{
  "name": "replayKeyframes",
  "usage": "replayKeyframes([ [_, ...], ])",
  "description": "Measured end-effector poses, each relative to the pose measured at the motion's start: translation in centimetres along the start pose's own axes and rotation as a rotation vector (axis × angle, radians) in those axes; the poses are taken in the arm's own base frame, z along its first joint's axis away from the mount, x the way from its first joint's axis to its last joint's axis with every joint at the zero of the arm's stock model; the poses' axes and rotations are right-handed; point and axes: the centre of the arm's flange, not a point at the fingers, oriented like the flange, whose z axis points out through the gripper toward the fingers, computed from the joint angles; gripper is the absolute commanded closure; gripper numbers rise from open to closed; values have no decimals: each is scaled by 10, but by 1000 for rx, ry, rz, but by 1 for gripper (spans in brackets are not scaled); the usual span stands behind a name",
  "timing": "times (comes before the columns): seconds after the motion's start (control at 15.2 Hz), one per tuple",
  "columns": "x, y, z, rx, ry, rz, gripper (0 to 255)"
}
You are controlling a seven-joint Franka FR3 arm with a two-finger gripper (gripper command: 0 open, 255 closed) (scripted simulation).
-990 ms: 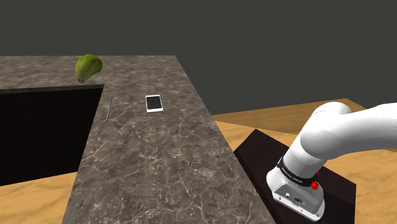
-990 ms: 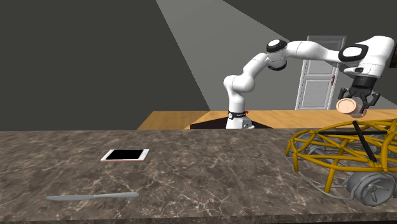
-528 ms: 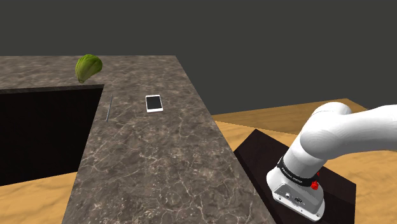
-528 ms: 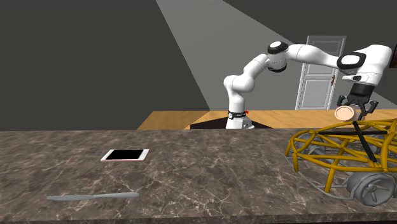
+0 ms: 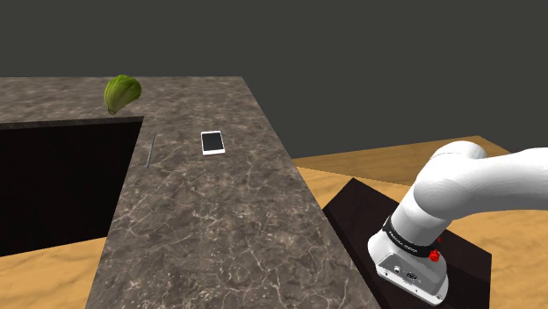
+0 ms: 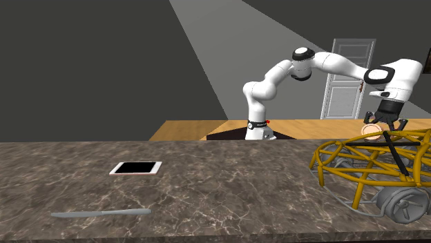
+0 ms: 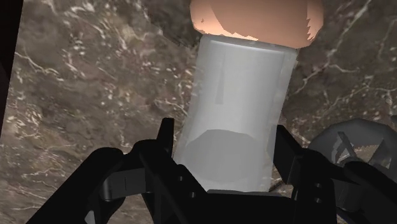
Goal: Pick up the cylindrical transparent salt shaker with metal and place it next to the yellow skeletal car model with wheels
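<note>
— What sort of place have you got the arm in?
— A home kitchen, by the look: a long veined stone counter (image 5: 219, 228) over a wood floor (image 5: 378, 158).
— What else shows you that?
— In the shoulder view, a green leafy vegetable (image 5: 122, 92) at ten o'clock. In the second exterior view, a table knife (image 6: 100, 214) at eight o'clock and a white panelled door (image 6: 342, 93) at two o'clock

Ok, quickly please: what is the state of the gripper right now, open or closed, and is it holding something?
Gripper: closed, holding the salt shaker between its fingers.
</note>
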Motion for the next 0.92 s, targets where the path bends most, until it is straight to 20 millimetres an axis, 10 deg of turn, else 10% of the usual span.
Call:
replayKeyframes([
  [0.79,-7,-2,37,1,0,1,255],
  [0.86,-7,-2,37,1,0,1,0],
  [0.92,-7,-2,37,1,0,1,0],
])
